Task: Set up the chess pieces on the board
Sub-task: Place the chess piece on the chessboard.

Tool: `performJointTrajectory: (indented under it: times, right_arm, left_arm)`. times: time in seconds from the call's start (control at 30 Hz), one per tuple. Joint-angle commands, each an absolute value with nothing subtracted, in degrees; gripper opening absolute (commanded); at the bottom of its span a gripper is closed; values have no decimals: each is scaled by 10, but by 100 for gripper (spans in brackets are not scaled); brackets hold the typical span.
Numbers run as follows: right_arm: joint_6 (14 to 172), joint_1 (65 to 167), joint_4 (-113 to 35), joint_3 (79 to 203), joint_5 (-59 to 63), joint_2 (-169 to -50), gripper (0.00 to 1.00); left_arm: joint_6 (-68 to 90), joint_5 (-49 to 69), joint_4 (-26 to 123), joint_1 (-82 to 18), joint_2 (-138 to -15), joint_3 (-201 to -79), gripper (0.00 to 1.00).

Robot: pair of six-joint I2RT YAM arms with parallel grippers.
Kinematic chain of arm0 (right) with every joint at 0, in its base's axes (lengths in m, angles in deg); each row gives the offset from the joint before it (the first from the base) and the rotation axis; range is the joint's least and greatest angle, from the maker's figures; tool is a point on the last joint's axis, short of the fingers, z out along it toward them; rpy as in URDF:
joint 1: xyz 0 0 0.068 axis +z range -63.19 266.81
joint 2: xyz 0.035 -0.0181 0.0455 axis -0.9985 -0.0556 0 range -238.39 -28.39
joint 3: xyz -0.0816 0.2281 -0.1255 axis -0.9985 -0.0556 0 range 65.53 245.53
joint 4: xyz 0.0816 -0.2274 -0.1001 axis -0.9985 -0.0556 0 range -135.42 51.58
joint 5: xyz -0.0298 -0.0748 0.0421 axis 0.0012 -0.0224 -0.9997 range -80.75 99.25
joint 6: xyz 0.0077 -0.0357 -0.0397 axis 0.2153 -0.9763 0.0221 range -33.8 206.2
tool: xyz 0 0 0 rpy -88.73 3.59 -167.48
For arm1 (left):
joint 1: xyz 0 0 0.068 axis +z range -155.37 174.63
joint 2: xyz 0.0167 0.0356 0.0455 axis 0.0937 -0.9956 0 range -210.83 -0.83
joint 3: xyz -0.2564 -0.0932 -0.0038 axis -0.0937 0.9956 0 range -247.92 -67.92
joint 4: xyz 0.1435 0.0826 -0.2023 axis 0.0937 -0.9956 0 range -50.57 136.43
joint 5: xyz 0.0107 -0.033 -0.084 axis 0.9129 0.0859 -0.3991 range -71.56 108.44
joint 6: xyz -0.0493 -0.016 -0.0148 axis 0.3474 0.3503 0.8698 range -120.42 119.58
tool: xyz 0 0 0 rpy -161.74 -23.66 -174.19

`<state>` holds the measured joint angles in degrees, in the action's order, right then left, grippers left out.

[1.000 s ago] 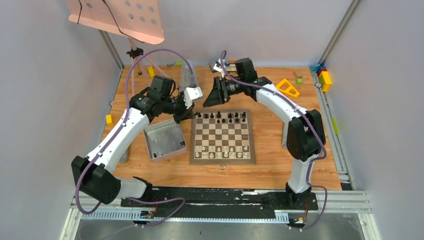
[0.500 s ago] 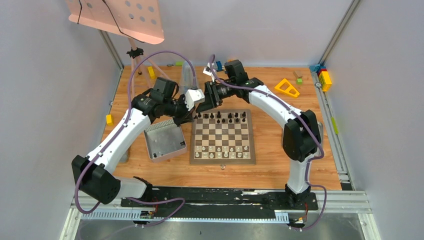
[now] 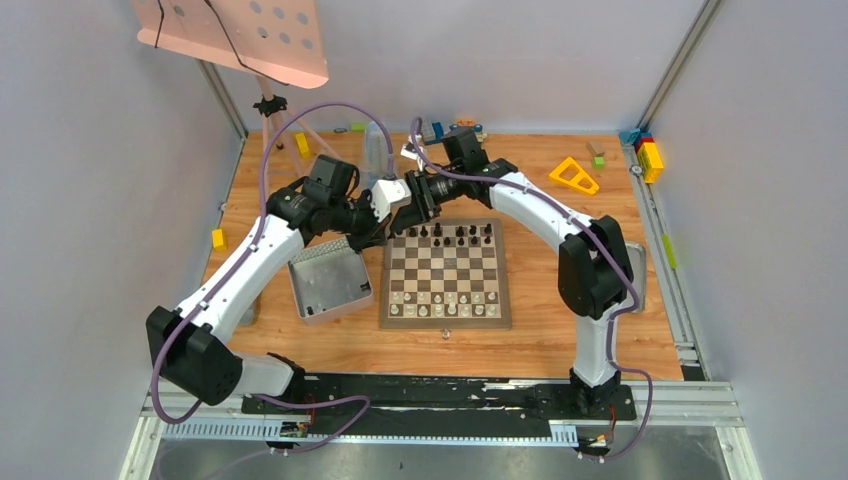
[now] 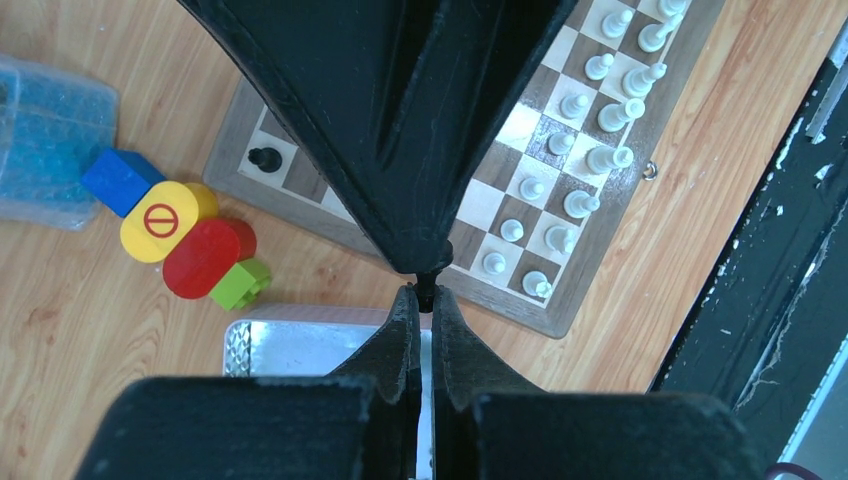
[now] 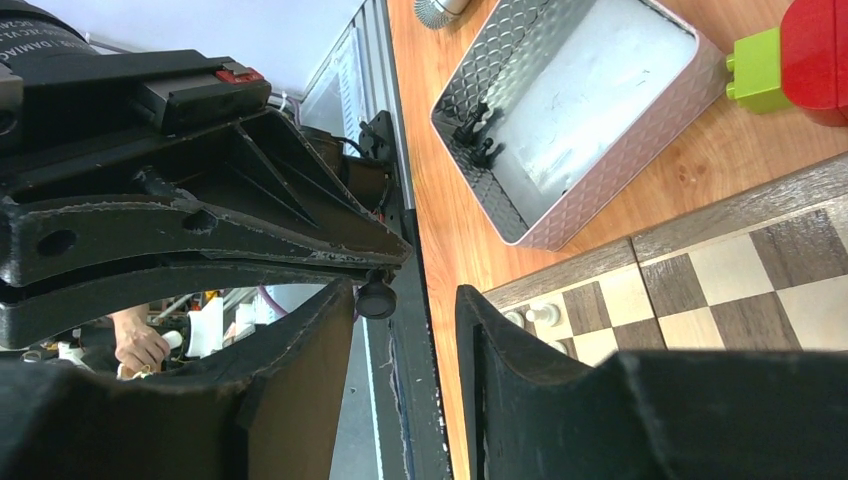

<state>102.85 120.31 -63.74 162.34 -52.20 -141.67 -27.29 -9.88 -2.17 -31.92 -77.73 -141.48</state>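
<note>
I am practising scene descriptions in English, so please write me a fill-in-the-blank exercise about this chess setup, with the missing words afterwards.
1. The left gripper is shut on a small ____ chess piece.
2. The right gripper has its jaws ____ on either side of that piece.
3. The metal tray holds ____ dark pieces.
4. On the board, the near-row pieces are ____.

Missing words: black; open; two; white.

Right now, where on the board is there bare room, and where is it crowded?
Bare: middle rows of the board, between the black pieces and the white pieces. Crowded: by far-left corner, where left gripper meets right gripper.
</note>
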Motion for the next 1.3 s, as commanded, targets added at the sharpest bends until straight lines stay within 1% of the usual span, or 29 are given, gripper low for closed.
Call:
performJointTrajectory:
  times: [0.0, 0.13, 0.3, 0.63, 0.73, 0.97, 1.27]
  right_arm:
    - [1017, 1213, -635, 1643, -533, -1413, 42]
    - [1015, 1217, -635, 1640, -534, -1412, 41]
    - [1016, 1221, -635, 1641, -539, -1415, 38]
    - [1015, 1222, -636, 1633, -550, -1411, 21]
    - [1013, 1222, -637, 1630, -551, -1407, 21]
    - [1013, 1224, -638, 1626, -552, -1405, 27]
    - [1012, 1224, -640, 1624, -553, -1404, 27]
  left_arm:
    - [-263, -99, -18, -323, -780, -1439, 0]
    - [-263, -98, -18, -323, -780, -1439, 0]
    - [-264, -97, -18, -323, -782, -1439, 0]
    - [-260, -86, -16, -322, -789, -1442, 0]
    - [-256, -82, -13, -323, -791, -1442, 0]
    - [-254, -75, -12, -323, -789, -1443, 0]
    - [-255, -70, -11, -323, -786, -1441, 0]
